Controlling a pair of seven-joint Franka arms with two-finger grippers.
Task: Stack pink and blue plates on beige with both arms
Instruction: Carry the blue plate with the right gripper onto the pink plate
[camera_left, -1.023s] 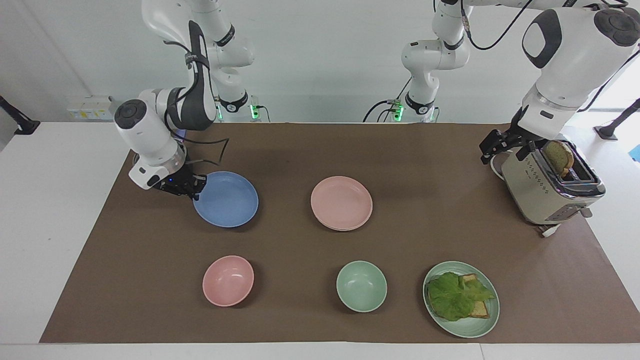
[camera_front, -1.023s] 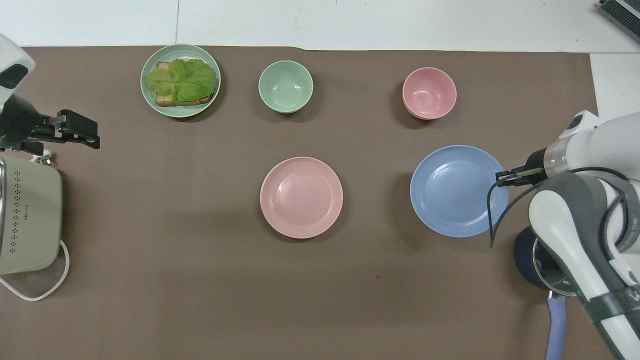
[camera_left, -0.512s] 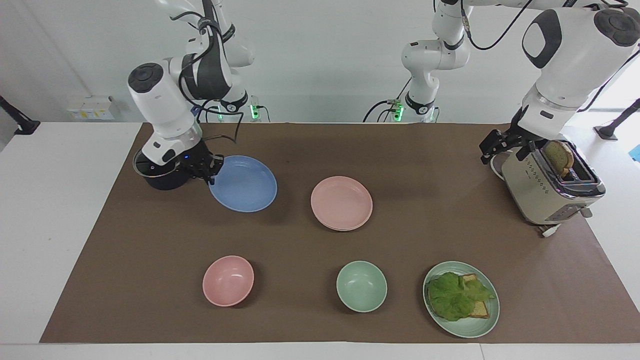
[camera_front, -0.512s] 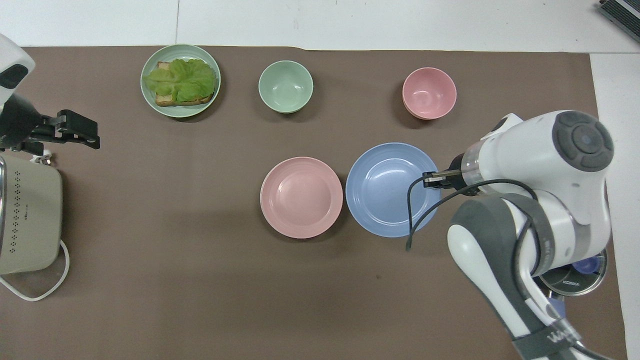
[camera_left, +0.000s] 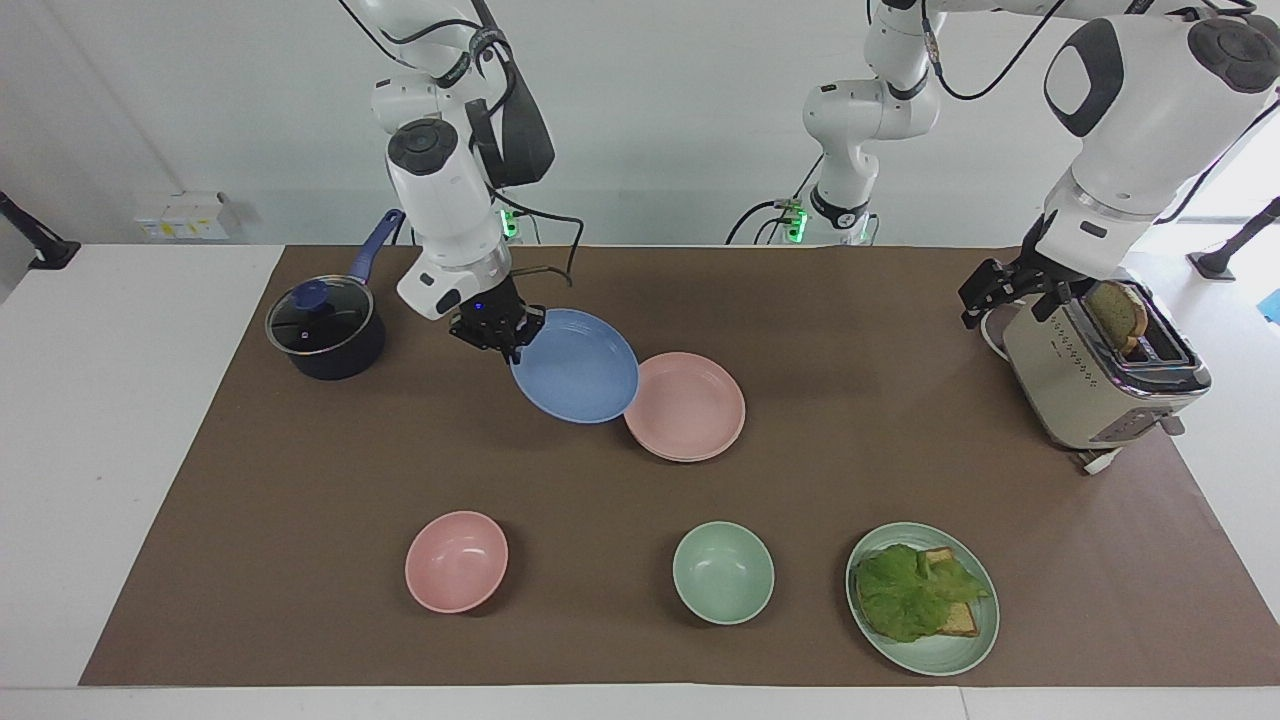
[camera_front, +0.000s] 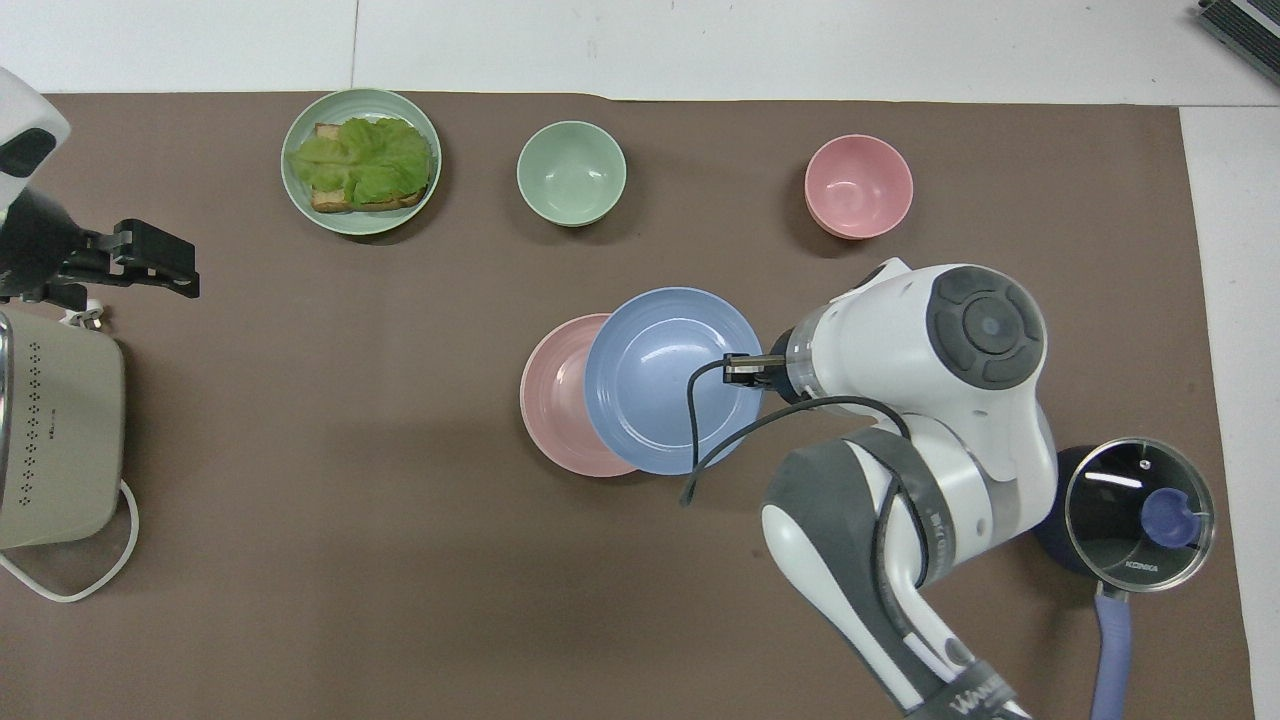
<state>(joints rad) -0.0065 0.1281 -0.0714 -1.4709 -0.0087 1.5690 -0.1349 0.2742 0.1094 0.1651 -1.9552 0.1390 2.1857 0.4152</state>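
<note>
While the right gripper (camera_left: 497, 335) pinches the rim of the blue plate (camera_left: 577, 379), it holds that plate tilted in the air at the centre of the facing view, its edge overlapping the pink plate (camera_left: 690, 408). The pink plate shows a pale rim along its lower edge, though whether there is a second plate under it cannot be told. At the right of the same view the left gripper (camera_left: 990, 290) hangs wide open and empty beside the toaster (camera_left: 1095, 375). A lidded saucepan (camera_left: 325, 328) sits at left.
</note>
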